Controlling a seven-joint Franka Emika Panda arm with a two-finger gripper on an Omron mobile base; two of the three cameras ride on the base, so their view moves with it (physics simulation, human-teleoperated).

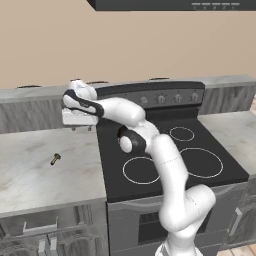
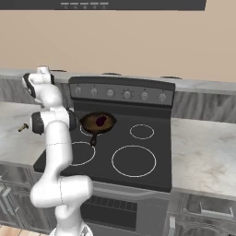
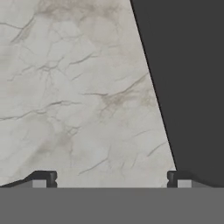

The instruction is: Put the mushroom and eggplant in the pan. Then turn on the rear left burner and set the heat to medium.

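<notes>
The pan point(image 2: 92, 120) sits at the rear left of the black cooktop point(image 2: 152, 166) with its short black handle toward the front. It covers the rear left burner. The dark-purple eggplant point(image 2: 101, 121) lies inside the pan. On the marble counter left of the stove, the tiny tan mushroom point(image 1: 55, 159) point(image 2: 22, 127) lies alone. My gripper point(image 1: 82, 128) point(image 3: 111, 179) hangs open and empty above the counter by the stove's left edge. It is behind and to the right of the mushroom, with its fingers point(image 3: 46, 178) wide apart.
A row of knobs point(image 2: 126, 95) runs along the stove's back panel. The front left burner ring point(image 1: 141, 170), the large front right ring point(image 1: 201, 162) and the small rear right ring point(image 1: 181, 133) are bare. A range hood point(image 1: 175, 4) hangs overhead.
</notes>
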